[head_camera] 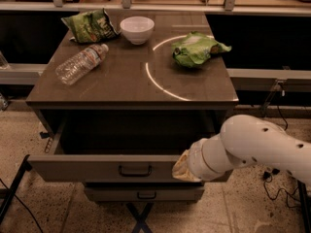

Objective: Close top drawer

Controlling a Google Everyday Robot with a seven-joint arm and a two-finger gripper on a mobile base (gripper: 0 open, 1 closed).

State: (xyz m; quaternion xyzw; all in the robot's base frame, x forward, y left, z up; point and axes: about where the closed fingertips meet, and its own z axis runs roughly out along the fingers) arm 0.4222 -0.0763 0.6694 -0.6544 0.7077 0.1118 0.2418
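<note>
The top drawer [82, 168] hung well out from under the table [121, 84], its deep inside dark. The white arm [252, 144] reached in from the right. Its gripper [181, 167] was up against the drawer's front panel, just right of the handle [135, 170]. Whether it was clenched or released, I couldn't tell. A lower drawer [170, 194] sat further back beneath. On top lay a bottle [81, 63], a bowl [137, 29] and two green bags, one [90, 25] beside the bowl and one [197, 48] to the right.
</note>
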